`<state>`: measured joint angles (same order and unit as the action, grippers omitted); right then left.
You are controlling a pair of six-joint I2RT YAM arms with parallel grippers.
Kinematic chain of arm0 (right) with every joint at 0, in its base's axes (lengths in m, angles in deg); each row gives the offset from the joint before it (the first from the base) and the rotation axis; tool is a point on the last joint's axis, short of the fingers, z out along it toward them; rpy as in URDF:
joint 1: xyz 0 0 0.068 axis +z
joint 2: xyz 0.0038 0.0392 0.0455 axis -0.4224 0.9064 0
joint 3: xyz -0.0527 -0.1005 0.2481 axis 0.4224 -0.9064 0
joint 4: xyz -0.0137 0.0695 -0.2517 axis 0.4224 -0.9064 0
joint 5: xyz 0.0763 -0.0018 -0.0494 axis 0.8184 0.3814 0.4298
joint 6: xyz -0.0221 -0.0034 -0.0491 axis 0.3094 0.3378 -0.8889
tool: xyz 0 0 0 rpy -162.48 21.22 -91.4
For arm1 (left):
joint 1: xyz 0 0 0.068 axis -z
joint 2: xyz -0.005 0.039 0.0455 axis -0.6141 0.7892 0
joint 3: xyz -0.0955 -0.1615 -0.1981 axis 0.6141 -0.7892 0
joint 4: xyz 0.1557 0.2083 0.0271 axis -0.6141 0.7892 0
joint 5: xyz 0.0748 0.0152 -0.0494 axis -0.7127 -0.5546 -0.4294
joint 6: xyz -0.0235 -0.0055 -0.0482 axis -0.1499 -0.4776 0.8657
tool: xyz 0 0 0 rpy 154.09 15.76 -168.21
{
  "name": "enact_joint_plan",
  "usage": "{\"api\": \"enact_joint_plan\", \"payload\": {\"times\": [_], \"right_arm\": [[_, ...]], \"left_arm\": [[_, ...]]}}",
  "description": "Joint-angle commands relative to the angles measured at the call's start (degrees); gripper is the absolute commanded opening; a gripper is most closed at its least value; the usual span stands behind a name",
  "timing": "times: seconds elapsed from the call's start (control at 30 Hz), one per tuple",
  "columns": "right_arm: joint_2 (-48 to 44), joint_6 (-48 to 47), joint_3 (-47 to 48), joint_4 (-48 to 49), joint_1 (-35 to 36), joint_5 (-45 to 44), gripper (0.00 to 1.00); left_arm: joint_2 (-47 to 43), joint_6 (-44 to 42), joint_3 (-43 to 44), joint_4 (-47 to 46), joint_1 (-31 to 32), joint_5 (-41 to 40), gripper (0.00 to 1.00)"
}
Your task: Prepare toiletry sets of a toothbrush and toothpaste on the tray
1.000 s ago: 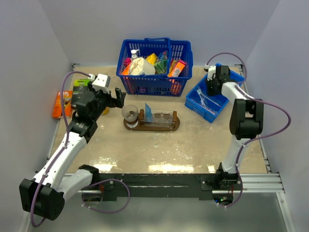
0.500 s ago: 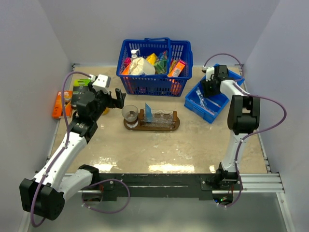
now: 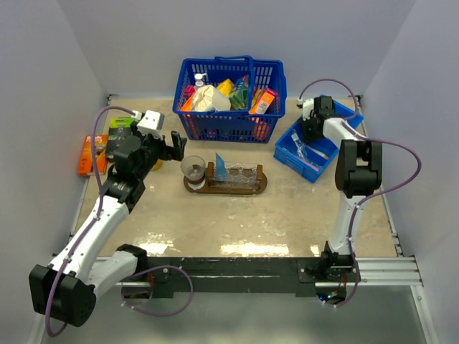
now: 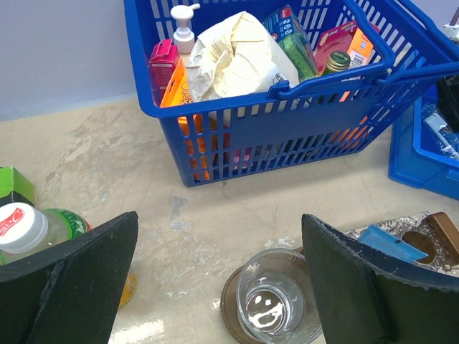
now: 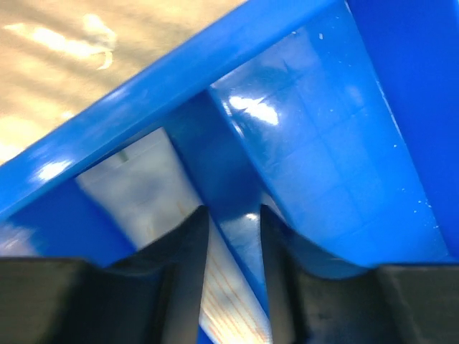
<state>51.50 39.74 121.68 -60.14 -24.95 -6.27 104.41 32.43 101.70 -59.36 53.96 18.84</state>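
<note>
Reaching into the middle part of the blue bin (image 3: 284, 153), the right gripper (image 3: 310, 129) sits low against its wall; the wrist view shows its fingers (image 5: 179, 265) narrowly apart with a blue strip running between them; whether that strip is a tube or a rib of the bin, and whether it is pinched, I cannot tell.

A pale wrapped piece (image 5: 133, 183) lies just beside the fingers; slim pale items (image 3: 310, 153) show on the bin floor from above, probably where the toothbrush is; none can be singled out.

The tray (image 3: 262, 185) lies on the desk (image 3: 237, 222) in front of the basket (image 3: 229, 122), well apart from the bin; a blue wedge tube (image 3: 221, 168) stands on it; a glass cup (image 3: 192, 167) sits at its left end.

The left gripper (image 3: 176, 143) hovers near that cup, fingers spread wide and holding nothing.

Risks, as judged:
- closing on the bin's wall instead of an item; the lift would drag or tip the bin;
- clear wrapping is slick; a thin stick may slip or swing in a shallow pinch;
- the left fingers are close to the cup; a careless move could knock it off the tray.
</note>
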Motion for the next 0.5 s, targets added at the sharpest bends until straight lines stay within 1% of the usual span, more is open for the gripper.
{"api": "enact_joint_plan", "payload": {"times": [0.0,0.1,0.13,0.2,0.23,0.47], "right_arm": [[2.2,-0.5,-3.2,0.4,1.1,-7.3,0.29],[0.9,0.1,-4.2,2.3,1.3,-8.0,0.2],[0.5,0.4,-4.2,2.8,1.3,-7.8,0.14],[-1.1,0.9,-5.0,3.5,1.3,-6.5,0.06],[-1.8,1.6,-5.4,4.5,1.3,-5.8,0.0],[-10.9,4.9,-10.2,10.4,1.1,-2.5,0.0]], "left_arm": [[-1.1,-1.2,0.0,-1.7,-0.4,-0.8,1.0],[-1.3,-1.2,0.0,-1.7,-0.4,-0.8,1.0],[-1.5,-1.2,0.0,-1.8,-0.4,-0.9,1.0],[-1.5,-1.3,-0.1,-1.7,-0.4,-1.0,1.0],[-1.5,-1.3,-0.1,-1.7,-0.4,-1.0,1.0],[-1.7,-1.3,-0.1,-1.8,-0.4,-1.2,1.0]]}}
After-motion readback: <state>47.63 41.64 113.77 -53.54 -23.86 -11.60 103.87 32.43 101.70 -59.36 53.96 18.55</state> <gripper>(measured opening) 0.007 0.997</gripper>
